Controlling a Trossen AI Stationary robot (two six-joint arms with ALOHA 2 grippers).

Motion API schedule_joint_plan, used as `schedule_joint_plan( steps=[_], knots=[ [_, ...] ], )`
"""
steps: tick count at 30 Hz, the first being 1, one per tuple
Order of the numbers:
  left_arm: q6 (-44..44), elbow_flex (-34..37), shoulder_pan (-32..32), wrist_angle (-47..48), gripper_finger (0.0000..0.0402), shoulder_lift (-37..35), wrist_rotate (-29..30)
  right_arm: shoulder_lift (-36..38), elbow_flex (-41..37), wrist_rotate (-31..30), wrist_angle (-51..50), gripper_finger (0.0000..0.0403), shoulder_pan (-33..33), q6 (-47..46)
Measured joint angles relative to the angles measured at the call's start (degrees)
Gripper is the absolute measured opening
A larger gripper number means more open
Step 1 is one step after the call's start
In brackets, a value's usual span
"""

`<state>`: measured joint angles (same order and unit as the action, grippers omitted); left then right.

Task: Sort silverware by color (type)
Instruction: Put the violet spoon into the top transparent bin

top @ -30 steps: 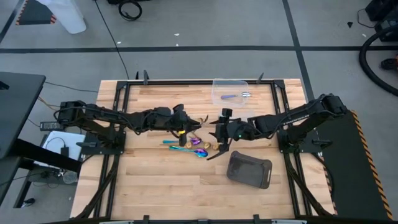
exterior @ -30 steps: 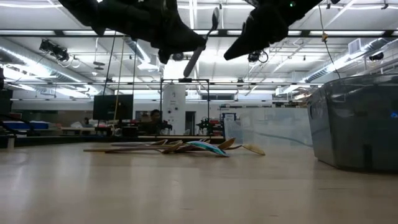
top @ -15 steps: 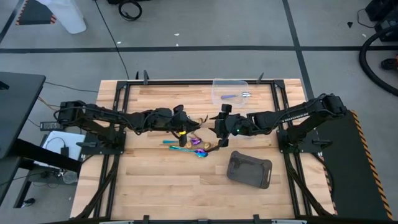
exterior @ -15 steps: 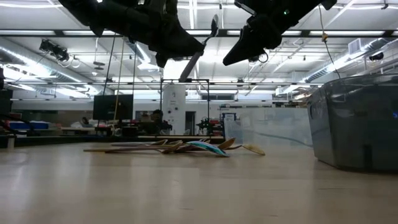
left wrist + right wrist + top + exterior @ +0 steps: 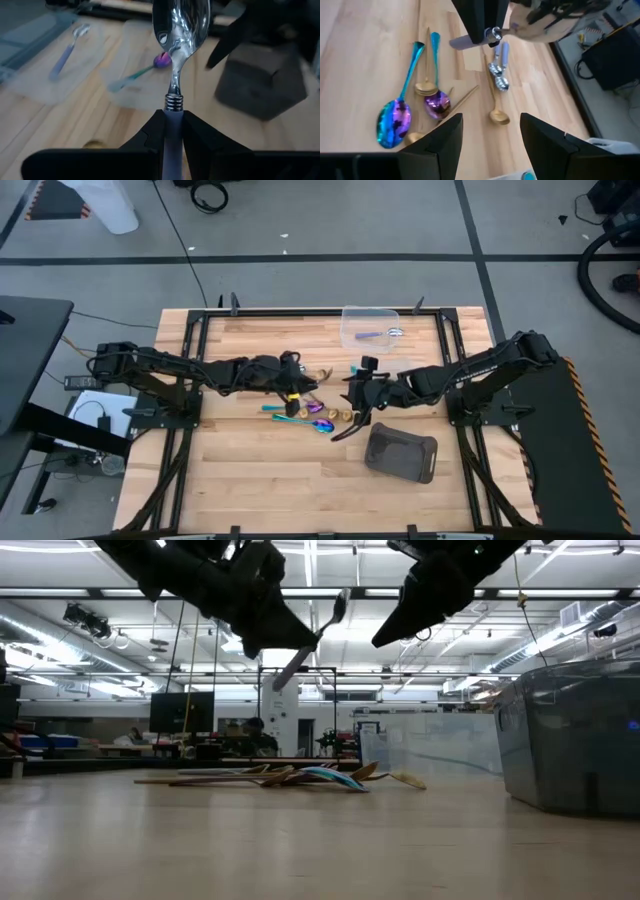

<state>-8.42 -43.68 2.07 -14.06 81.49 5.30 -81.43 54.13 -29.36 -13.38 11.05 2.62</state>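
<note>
High view: left end effector [image 5: 296, 387] hovers over the spoon pile [image 5: 318, 412] on the surface [image 5: 250, 470]. Left wrist view: it's clamped on a lilac-handled spoon [image 5: 178, 45]. Right wrist view: right end effector [image 5: 487, 132] is spread wide, empty, above the pile.

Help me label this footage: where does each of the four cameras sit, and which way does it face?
High: overhead, straight down; both arms, left gripper, right gripper.
Low: table height, level across the table; arms overhead.
Left wrist: past shut fingers holding a lilac-handled spoon.
Right wrist: down past open fingers onto the spoon pile.
Shared: the held spoon, every view.
</note>
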Motion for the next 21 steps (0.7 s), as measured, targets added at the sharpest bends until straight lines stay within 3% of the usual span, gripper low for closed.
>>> schedule_joint_plan(
  steps=[7, 16, 21],
  knots=[
    [0.25, 0.0, 0.3, 7.8, 0.0057, 0.0, 4.8, 0.0, 0.0, -3.46, -1.37, 0.0207, 2.06, -1.16],
    [-3.92, 0.0, 2.45, 12.28, 0.0057, 0.0, 5.0, 0.0, 1.92, -4.1, -5.23, 0.0207, 0.92, -3.4],
    [-4.07, 0.0, 3.01, 12.33, 0.0057, 0.0, 3.65, 0.0, 5.24, -6.97, -7.87, 0.0207, 0.77, 0.85]
  ],
)
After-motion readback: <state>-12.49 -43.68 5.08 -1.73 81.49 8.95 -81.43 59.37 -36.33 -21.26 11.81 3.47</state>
